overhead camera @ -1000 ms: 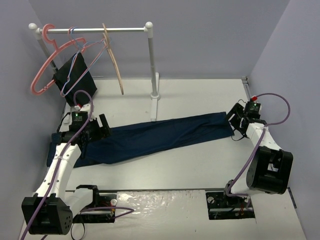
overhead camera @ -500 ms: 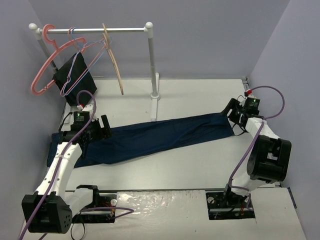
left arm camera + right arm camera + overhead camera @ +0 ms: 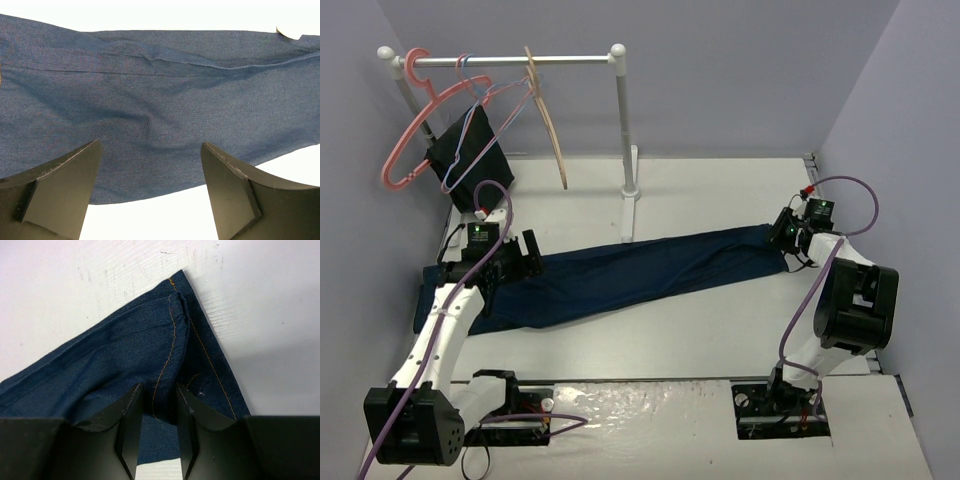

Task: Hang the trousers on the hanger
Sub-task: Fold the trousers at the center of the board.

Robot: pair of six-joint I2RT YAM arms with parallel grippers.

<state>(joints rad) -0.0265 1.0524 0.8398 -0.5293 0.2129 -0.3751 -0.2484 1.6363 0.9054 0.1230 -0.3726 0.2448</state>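
Left gripper [image 3: 150,147]: jaws wide apart over the waist-end cloth, nothing held; probably lined up to grab.
Hanger [image 3: 550,120]: hooked on the rack rail [image 3: 500,60], well apart from the cloth.
Trousers [image 3: 640,265]: flat, lengthways across the table [image 3: 720,195].
Right gripper [image 3: 159,388]: pinched on the hem corner, probably to lift that end.
Room: bare table beyond the hem; rack post [image 3: 625,150] near the far cloth edge.
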